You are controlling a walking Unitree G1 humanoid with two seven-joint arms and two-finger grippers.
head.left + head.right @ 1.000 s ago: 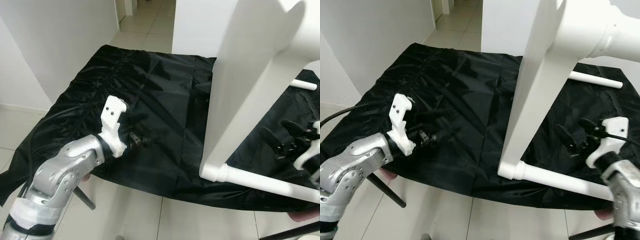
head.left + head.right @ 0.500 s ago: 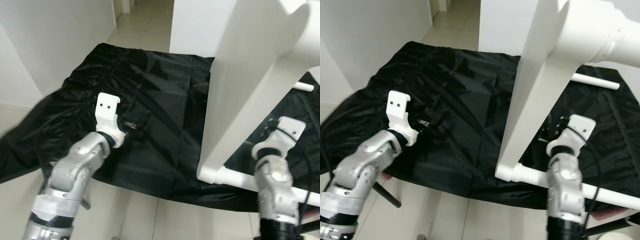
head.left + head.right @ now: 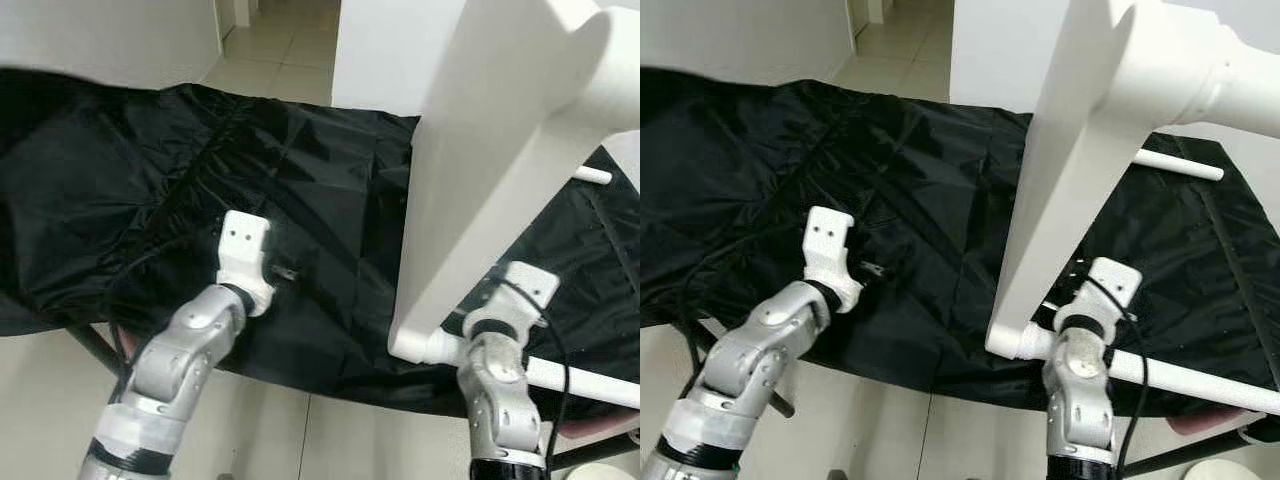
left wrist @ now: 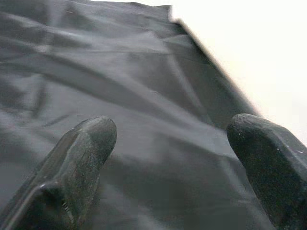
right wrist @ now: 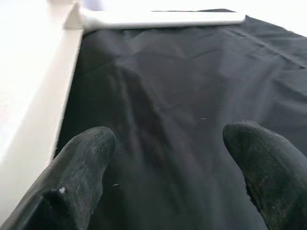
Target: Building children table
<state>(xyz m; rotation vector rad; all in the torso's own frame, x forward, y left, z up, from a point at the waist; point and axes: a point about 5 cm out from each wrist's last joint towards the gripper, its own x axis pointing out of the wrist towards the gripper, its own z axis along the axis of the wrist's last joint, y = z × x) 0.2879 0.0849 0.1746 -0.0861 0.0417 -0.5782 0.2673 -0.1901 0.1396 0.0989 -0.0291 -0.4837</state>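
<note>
The white children's table (image 3: 480,170) stands tipped on its edge on a black cloth (image 3: 150,180). One round leg (image 3: 585,382) runs along the cloth's near edge to the right, and another leg (image 3: 594,175) lies behind the top. My left gripper (image 4: 170,129) is open over bare cloth, left of the tabletop; its white wrist mount (image 3: 245,255) sits near the cloth's front. My right gripper (image 5: 168,136) is open too, low over the cloth beside the tabletop's edge (image 5: 29,96), with a white leg (image 5: 158,18) beyond. The right wrist mount (image 3: 1110,285) sits by the leg joint (image 3: 1012,342).
The black cloth drapes over a low stand with dark legs (image 3: 90,345) at the front left. Pale tiled floor (image 3: 260,440) lies in front, and a corridor (image 3: 270,45) opens behind. A white wall block (image 3: 380,50) rises behind the table.
The camera has shifted. My right arm has swung in from the far right to the table's near leg joint. My left arm has moved right, closer to the tabletop.
</note>
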